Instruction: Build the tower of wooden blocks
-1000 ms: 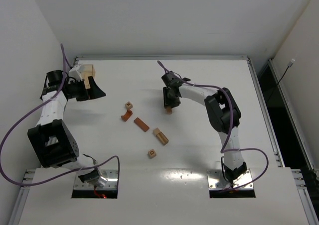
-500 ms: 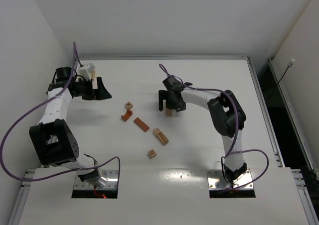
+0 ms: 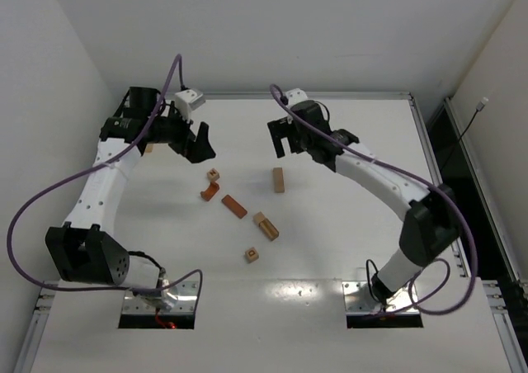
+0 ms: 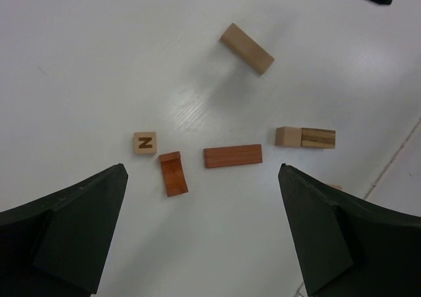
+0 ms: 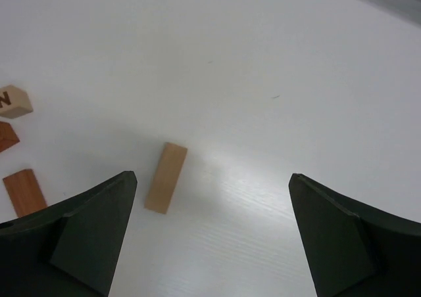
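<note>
Hovering above the tabletop, the left fingers are spread wide apart with nothing between them. The right fingers are also wide apart and empty, off the surface.

Top view:
- **Left arm**: reaches in from 9 o'clock. Its fingers end at about 11 o'clock of the N cube, near it but not touching.
- **Right arm**: arcs in from 4 o'clock. Its fingers sit at 12 o'clock of the tan bar, near it but apart.

The blocks all lie loose and flat mid-tabletop, each on the surface.
- **Tan bar:** lies alone at 3 o'clock of the N cube, well apart from it.
- **Arch**: reddish-brown, just beside the N cube at its 7 o'clock. In the left wrist view their corners come close; contact is not clear.
- **Red bar**: at 4 o'clock of the arch, close, with a small gap.
- **Tan cube** and **striped block**: touch end to end. In the top view the pair lies at 4 o'clock of the red bar, apart.
- **Small cube**: has a mark on top too small to read. It sits at 7 o'clock of that pair, apart.

In the right wrist view the tan bar lies below, nearer the left-hand finger. The N cube and arch are cut off at the 9 o'clock edge.
</note>
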